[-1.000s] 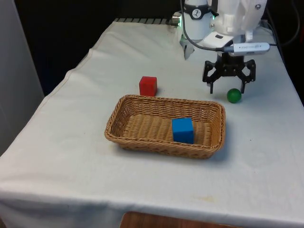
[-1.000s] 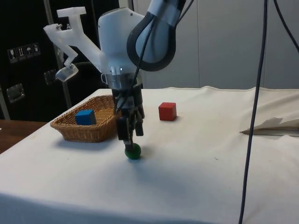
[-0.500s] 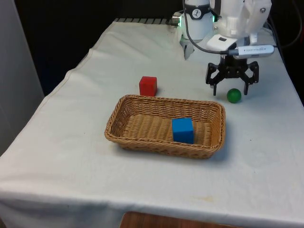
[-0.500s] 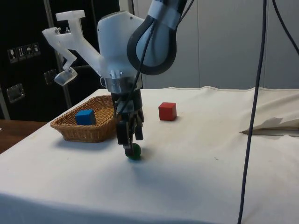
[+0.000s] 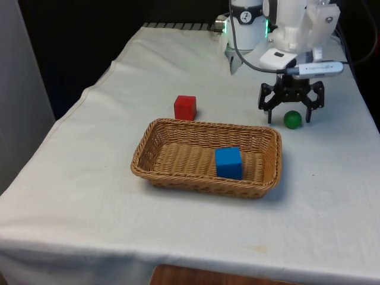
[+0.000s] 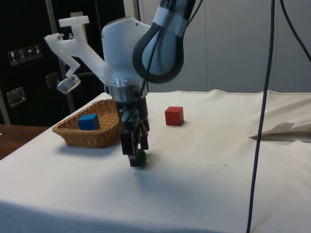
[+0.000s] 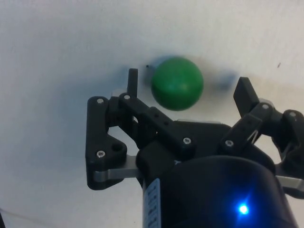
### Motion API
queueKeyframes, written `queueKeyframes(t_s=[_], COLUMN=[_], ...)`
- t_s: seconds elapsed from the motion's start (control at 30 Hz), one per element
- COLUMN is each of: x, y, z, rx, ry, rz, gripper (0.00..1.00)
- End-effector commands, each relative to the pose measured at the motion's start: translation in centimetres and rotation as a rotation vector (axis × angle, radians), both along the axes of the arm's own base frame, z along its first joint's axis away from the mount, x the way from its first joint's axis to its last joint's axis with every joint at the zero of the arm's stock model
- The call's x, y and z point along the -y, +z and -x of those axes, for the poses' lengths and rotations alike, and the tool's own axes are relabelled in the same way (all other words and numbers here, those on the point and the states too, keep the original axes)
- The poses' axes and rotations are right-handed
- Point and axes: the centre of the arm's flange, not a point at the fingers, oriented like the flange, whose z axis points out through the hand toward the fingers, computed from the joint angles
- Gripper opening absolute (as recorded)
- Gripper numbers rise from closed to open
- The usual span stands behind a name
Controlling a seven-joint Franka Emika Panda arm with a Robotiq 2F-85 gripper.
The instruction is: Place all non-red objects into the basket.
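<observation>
Standing wide apart, the gripper [image 5: 291, 113] jaws straddle the green ball [image 5: 292, 119] without touching it, on open worktop [image 5: 89, 196] just beyond the basket's [image 5: 178, 127] far corner, nothing crowding it.

Over the last second the gripper [image 5: 291, 113] has moved toward the front view's right and dropped lower, so its spread fingers [image 7: 132, 80] now straddle the green ball [image 5: 292, 119] lower down than before
</observation>
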Motion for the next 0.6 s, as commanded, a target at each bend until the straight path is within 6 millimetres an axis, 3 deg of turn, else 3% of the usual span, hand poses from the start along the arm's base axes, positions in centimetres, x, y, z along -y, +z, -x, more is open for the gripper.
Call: queueKeyframes(t_s=[0.0, 0.3, 0.37, 0.53, 0.57], x=[0.0, 0.17, 0.18, 0.27, 0.23], y=[-0.1, -0.1, -0.07, -0.06, -0.08], z=[-0.07, -0.06, -0.04, -0.05, -0.04], rx=[0.003, 0.001, 0.001, -0.001, 0.0], ry=[-0.002, -0.002, -0.002, -0.003, -0.003], rz=[-0.009, -0.01, -0.01, 0.0, -0.01], gripper=[1.0, 0.97, 0.8, 0.24, 0.24])
